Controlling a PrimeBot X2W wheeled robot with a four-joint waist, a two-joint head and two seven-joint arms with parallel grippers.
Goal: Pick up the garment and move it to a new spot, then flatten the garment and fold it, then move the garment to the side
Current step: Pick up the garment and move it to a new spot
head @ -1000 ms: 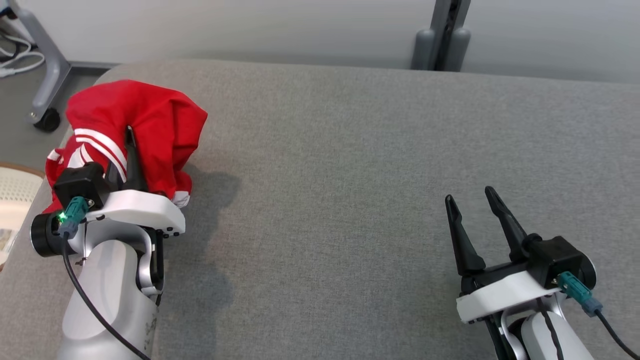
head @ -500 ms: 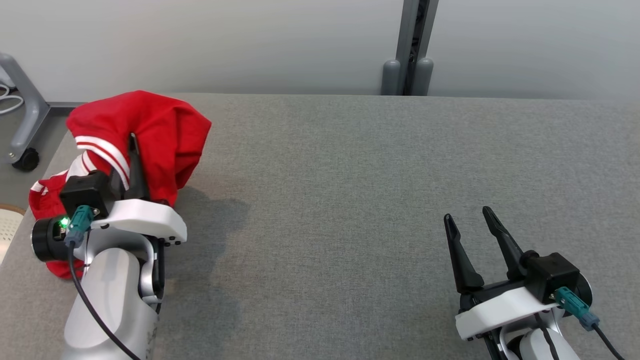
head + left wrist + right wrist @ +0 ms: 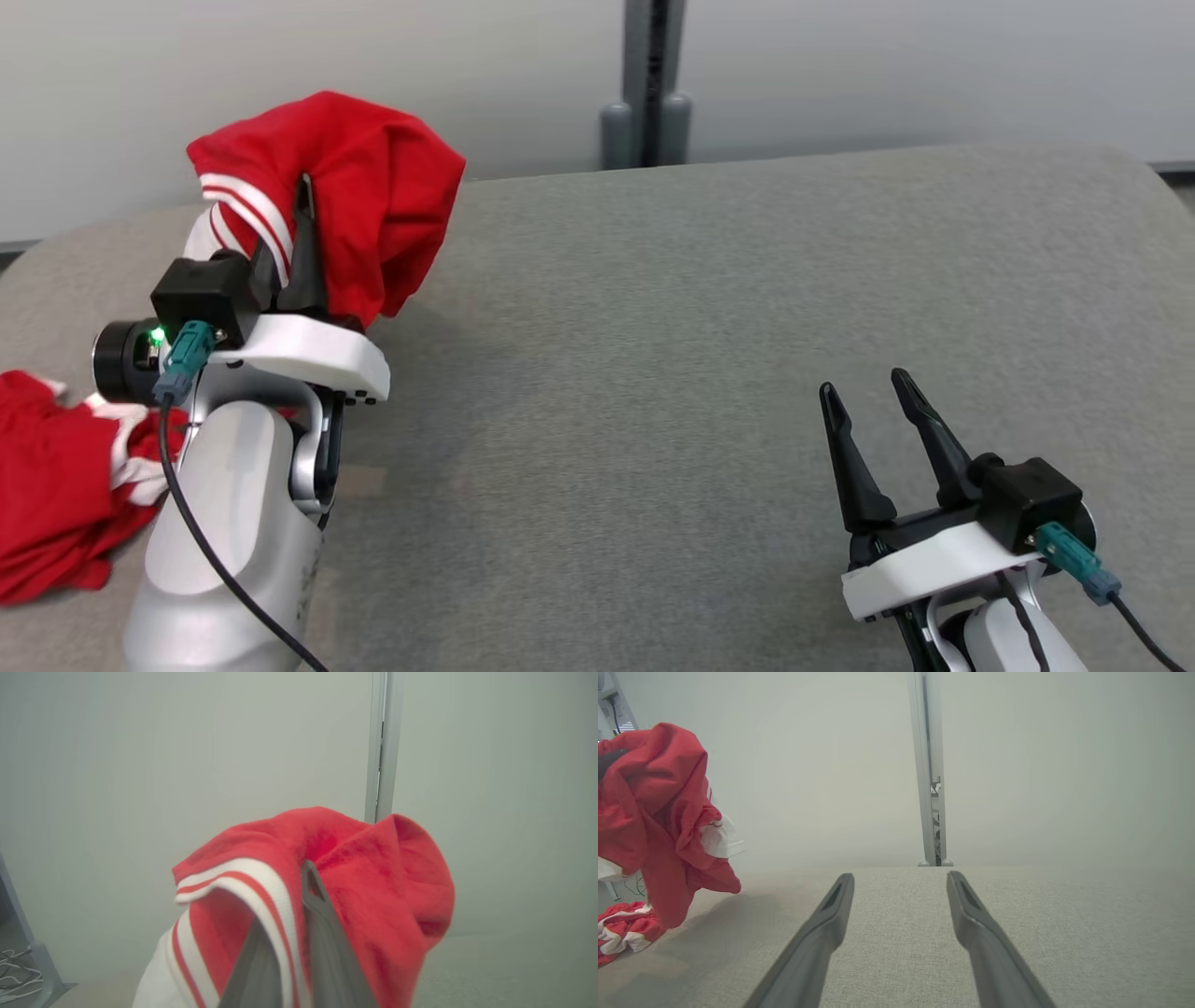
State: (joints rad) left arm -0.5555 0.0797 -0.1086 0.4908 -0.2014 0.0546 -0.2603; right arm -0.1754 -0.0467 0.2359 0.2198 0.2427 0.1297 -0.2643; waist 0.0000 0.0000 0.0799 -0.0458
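The garment (image 3: pixel 373 205) is red cloth with white-striped trim, bunched and draped over the fingers of my left gripper (image 3: pixel 297 210), which is shut on it and holds it above the left end of the grey table (image 3: pixel 672 308). Its lower part trails down to the table at the far left (image 3: pixel 56 504). In the left wrist view the garment (image 3: pixel 373 891) wraps the fingertips. The right wrist view shows the garment (image 3: pixel 658 816) hanging at the left. My right gripper (image 3: pixel 868 401) stands open and empty over the table's right front, with its fingers (image 3: pixel 831 914) spread wide.
A grey post (image 3: pixel 649 84) stands against the pale wall behind the table. The table's rounded far right corner (image 3: pixel 1139 177) is in sight. A metal stand leg and cables (image 3: pixel 23 970) sit on the floor at the left.
The head camera has turned, shifting the whole picture left. My left gripper has lifted the garment higher, and more of its trailing part now lies at the far left. The right gripper stays open.
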